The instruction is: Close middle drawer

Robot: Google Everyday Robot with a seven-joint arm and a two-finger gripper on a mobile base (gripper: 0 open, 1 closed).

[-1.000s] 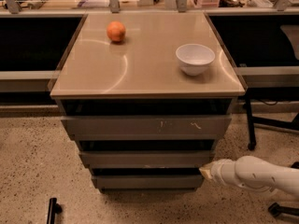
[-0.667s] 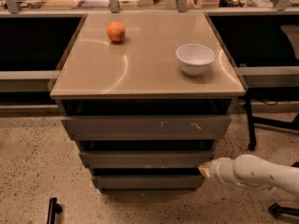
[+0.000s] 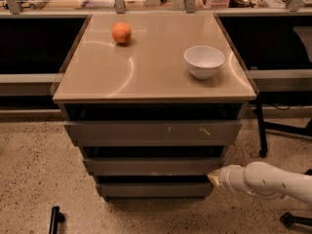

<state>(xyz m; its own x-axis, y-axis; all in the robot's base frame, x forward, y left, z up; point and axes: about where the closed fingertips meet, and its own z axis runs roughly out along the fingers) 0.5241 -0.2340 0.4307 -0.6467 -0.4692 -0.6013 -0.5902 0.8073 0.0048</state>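
Observation:
The middle drawer [image 3: 151, 166] is a wide, shallow grey front with pale scuffs on its lower edge, under the taller scratched top drawer front [image 3: 153, 131] and above the bottom drawer front [image 3: 153, 189]. It stands out a little less than the top front, with a dark gap above it. My white arm [image 3: 273, 182] comes in from the lower right. My gripper [image 3: 214, 177] is at the drawer's lower right corner, its tip at or against the front.
An orange [image 3: 121, 33] and a white bowl [image 3: 204, 61] sit on the beige cabinet top [image 3: 146, 77]. A black chair base [image 3: 265, 140] stands to the right. A dark object [image 3: 54, 218] lies on the speckled floor at lower left.
The gripper has opened, while the arm has barely moved. The drawer fronts look much the same.

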